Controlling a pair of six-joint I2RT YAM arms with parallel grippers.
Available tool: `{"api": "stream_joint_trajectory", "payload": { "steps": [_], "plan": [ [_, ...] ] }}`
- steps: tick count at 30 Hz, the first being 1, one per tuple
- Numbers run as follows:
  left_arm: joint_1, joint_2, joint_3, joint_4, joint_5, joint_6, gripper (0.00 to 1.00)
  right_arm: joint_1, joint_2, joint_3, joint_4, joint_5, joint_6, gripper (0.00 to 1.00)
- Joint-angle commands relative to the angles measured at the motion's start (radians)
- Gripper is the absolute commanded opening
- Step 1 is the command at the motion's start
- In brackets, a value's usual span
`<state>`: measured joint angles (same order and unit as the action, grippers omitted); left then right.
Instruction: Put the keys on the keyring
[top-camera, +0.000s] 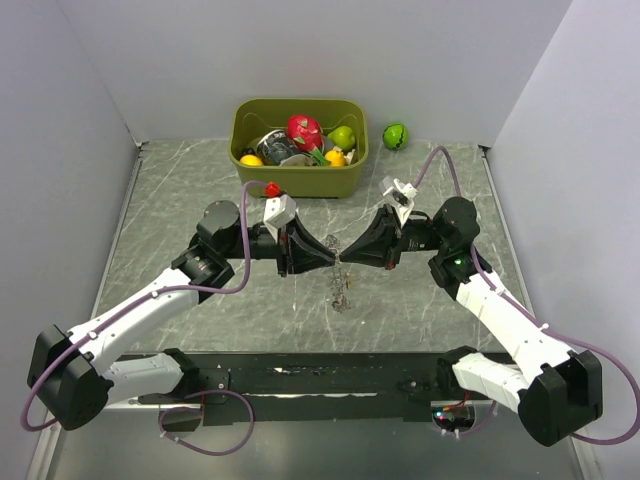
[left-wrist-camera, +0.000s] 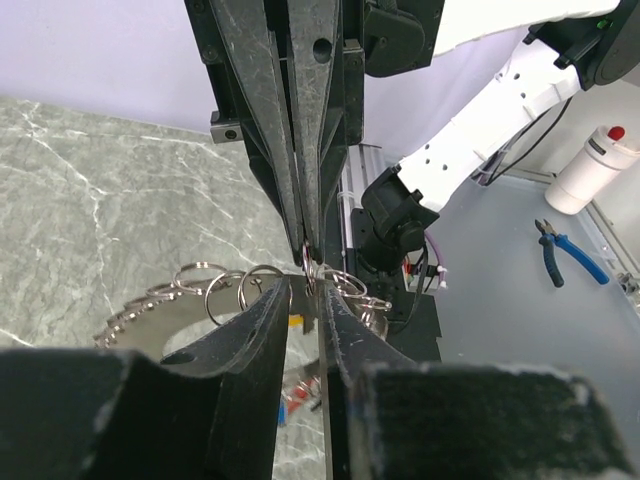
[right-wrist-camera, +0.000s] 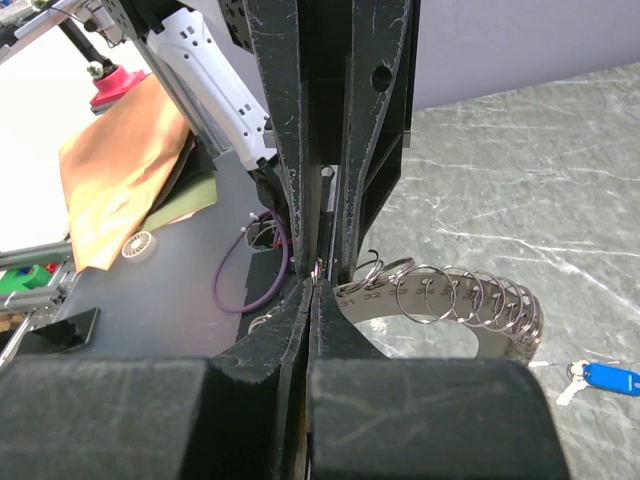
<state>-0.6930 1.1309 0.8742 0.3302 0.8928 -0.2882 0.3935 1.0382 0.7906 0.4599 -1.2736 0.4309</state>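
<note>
My two grippers meet tip to tip above the middle of the table. The keyring (top-camera: 341, 283), a flat grey ring strung with several small wire rings, hangs between and below them. It shows in the left wrist view (left-wrist-camera: 150, 308) and in the right wrist view (right-wrist-camera: 470, 300). My left gripper (top-camera: 328, 253) (left-wrist-camera: 308, 292) is closing on the ring's thin edge. My right gripper (top-camera: 348, 254) (right-wrist-camera: 315, 285) is shut on one small wire ring at the same spot. A blue-headed key (right-wrist-camera: 606, 379) hangs from the keyring. Red and blue key heads (left-wrist-camera: 288, 402) show below my left fingers.
An olive bin (top-camera: 300, 182) with toy fruits stands at the back centre. A green toy fruit (top-camera: 396, 136) lies to its right. White walls close the table on the left, back and right.
</note>
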Motion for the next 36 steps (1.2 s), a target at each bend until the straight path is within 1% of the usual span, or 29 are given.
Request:
{"api": "stream_joint_trajectory", "payload": {
  "steps": [1,7,8,10,11,12,16,18,22,32,33,34,35,36],
  "plan": [
    [0.003,0.01,0.049,0.043,0.015,-0.017,0.23,0.007,-0.009,0.002,0.08,-0.001,0.014,0.0],
    [0.001,0.009,0.051,0.038,0.014,-0.014,0.23,0.011,0.002,0.006,0.1,-0.004,0.026,0.0],
    [0.0,0.009,0.051,0.038,0.017,-0.012,0.19,0.011,0.003,0.007,0.102,-0.003,0.028,0.0],
    [0.0,0.013,0.055,0.033,0.02,-0.008,0.14,0.013,0.005,0.006,0.108,-0.003,0.034,0.0],
    [0.0,0.015,0.057,0.03,0.026,-0.008,0.1,0.011,0.006,0.002,0.111,-0.001,0.035,0.0],
    [-0.002,0.02,0.06,0.03,0.028,-0.008,0.08,0.015,0.008,0.004,0.112,-0.003,0.035,0.0],
    [-0.008,0.027,0.065,0.023,0.029,0.001,0.13,0.018,0.008,0.001,0.114,0.002,0.039,0.0],
    [-0.011,0.029,0.071,0.004,0.024,0.007,0.1,0.018,0.01,-0.002,0.121,0.002,0.042,0.0],
    [-0.014,0.027,0.074,-0.011,0.029,0.026,0.01,0.018,0.022,-0.002,0.146,0.0,0.057,0.0],
    [-0.017,0.023,0.072,-0.025,0.02,0.04,0.01,0.019,0.028,-0.005,0.158,0.0,0.068,0.0],
    [-0.017,0.02,0.074,-0.028,0.017,0.044,0.01,0.021,0.019,-0.007,0.154,0.013,0.065,0.01],
    [-0.017,0.018,0.072,-0.031,0.014,0.047,0.01,0.022,0.017,-0.008,0.145,0.016,0.057,0.08],
    [-0.016,0.015,0.072,-0.04,0.003,0.05,0.01,0.021,0.013,-0.011,0.143,0.019,0.054,0.09],
    [-0.017,0.007,0.071,-0.045,-0.002,0.058,0.01,0.022,0.003,-0.013,0.141,0.026,0.051,0.14]
  ]
}}
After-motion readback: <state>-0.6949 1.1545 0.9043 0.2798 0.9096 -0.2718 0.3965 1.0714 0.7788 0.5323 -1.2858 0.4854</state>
